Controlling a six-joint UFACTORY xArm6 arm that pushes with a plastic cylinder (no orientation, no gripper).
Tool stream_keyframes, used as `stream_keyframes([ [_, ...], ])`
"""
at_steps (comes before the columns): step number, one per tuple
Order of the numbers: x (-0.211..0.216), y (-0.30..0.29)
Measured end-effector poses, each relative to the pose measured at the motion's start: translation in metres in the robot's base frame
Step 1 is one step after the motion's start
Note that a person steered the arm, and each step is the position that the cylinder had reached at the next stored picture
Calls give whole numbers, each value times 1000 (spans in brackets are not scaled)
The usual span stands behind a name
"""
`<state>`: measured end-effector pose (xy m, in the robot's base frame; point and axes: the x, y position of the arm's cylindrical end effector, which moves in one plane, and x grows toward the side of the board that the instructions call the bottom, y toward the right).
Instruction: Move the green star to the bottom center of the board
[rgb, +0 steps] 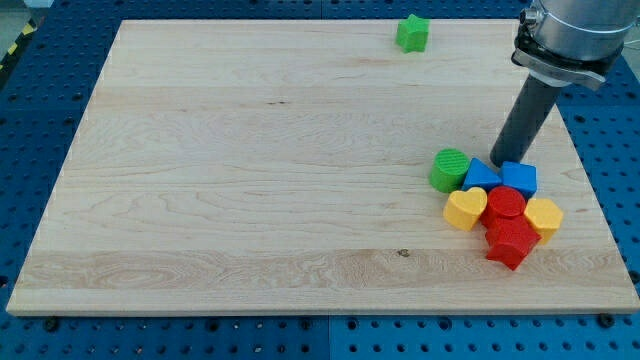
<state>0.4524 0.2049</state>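
Green star (412, 33) sits at the worktop's (250, 180) 12 o'clock edge, offset toward 1 o'clock from board centre, well apart from everything else. My tip (503, 163) down near the 3 o'clock side, just beside the top of the block cluster, roughly touching or nearly touching the blue blocks. From tip, star lies at about 11 o'clock, well apart, clear wood between. No hand on this rig, just a bare rod, so nothing to report as apart, together or clamped. Target is the 6 o'clock edge, mid-board, so the push line runs from star toward roughly 7 o'clock; needs the tip behind the star on its 1 o'clock side, i.e. between star and the top edge, very little room there. Likely approach: skirt round the star's 3 o'clock side, then tuck in above it. Star itself: small, bright green, chunky, points rounded, top face lighter than sides, no clear long axis, so liable to rotate off the rod if hit off-centre. Cluster near tip: green cylinder (449, 169), blue triangular block (481, 175), blue block (519, 177) of angular shape, yellow heart (466, 208), red cylinder (506, 204), yellow hexagonal block (544, 216), red star-like block (511, 241), all packed touching. Cluster sits off the push line toward 4 o'clock; risk is mainly dragging it when the tip leaves.
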Motion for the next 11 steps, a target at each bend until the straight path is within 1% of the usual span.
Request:
stream_keyframes([
  [1, -37, -10],
  [2, -63, -36],
  [5, -143, -150],
  [7, -213, -219],
  [8, -259, -212],
  [9, -259, -189],
  [10, -244, -153],
  [11, -222, -130],
])
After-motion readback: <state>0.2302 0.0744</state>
